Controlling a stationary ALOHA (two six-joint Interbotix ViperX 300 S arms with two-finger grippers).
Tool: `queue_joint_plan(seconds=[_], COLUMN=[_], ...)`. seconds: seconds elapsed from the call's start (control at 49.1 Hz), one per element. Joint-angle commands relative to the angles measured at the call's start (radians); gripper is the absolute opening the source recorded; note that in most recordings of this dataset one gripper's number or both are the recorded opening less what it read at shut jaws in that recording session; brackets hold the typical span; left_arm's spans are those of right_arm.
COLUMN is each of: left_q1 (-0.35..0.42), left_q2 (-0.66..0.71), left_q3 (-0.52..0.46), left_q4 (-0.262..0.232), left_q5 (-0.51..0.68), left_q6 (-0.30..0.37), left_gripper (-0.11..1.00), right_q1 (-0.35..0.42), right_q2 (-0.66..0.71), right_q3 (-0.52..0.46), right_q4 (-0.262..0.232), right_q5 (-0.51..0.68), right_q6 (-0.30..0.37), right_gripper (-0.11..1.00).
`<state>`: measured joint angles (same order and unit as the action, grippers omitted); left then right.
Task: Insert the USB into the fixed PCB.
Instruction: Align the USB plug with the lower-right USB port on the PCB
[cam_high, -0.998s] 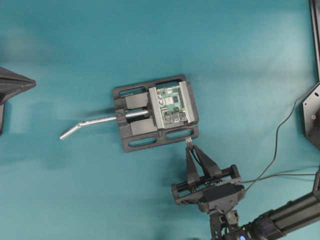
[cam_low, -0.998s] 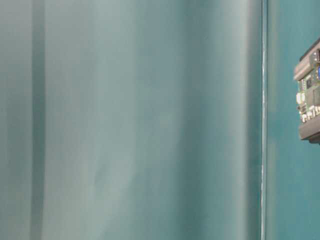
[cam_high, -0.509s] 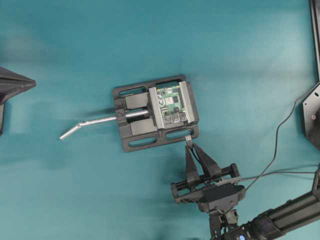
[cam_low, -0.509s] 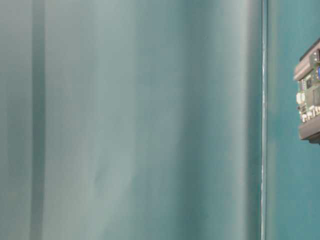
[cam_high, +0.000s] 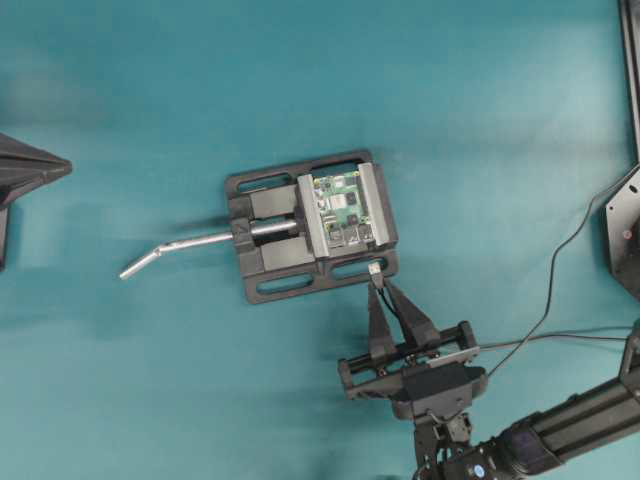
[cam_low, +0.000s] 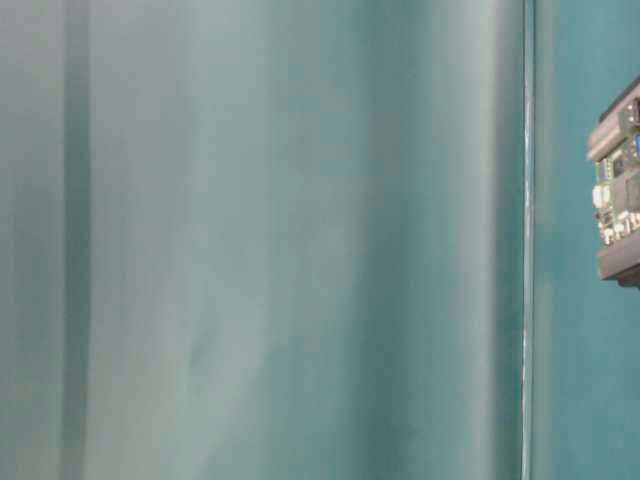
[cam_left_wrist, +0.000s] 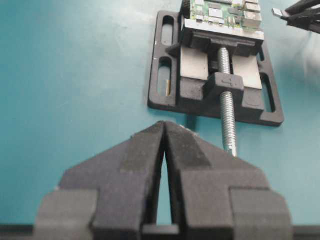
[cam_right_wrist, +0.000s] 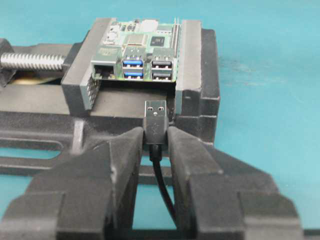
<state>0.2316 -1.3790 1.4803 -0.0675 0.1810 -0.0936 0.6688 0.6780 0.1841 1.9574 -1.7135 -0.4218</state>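
The green fixed PCB (cam_high: 343, 208) is clamped between the grey jaws of a black vise (cam_high: 270, 258). Its silver port boxes face my right gripper in the right wrist view (cam_right_wrist: 137, 50). My right gripper (cam_high: 379, 292) is shut on the dark body of the USB (cam_right_wrist: 156, 120). The USB's silver tip (cam_high: 375, 268) is over the vise's near edge, just short of and a little below the ports. The black cable (cam_high: 556, 262) trails to the right. My left gripper (cam_high: 55, 168) is shut and empty at the far left, with its tips touching (cam_left_wrist: 165, 126).
The vise's silver bent handle (cam_high: 180, 244) sticks out to the left over the teal table. Its screw (cam_left_wrist: 227, 115) points toward my left gripper. A black arm base (cam_high: 622, 230) stands at the right edge. The table-level view shows only a sliver of the PCB (cam_low: 620, 185).
My right gripper has moved a little toward the vise with the USB, bringing the tip over the vise's base edge. The left gripper has not moved.
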Motion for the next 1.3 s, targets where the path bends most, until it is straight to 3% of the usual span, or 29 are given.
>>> queue_joint_plan(seconds=[0.0,1.283], left_q1=[-0.002,-0.002], left_q2=[0.009,0.008], left_q3=[-0.028,-0.029], left_q4=[0.003,0.003], left_q5=[-0.005,-0.005], left_q6=[-0.005,-0.005], left_gripper=[0.04,0.04], right_q1=[-0.008,-0.054], right_q2=[-0.041,-0.061], right_q3=[-0.012,0.02], right_q4=[-0.008,-0.034], right_q5=[-0.012,-0.011], right_q6=[-0.002,-0.002], right_gripper=[0.21,0.21])
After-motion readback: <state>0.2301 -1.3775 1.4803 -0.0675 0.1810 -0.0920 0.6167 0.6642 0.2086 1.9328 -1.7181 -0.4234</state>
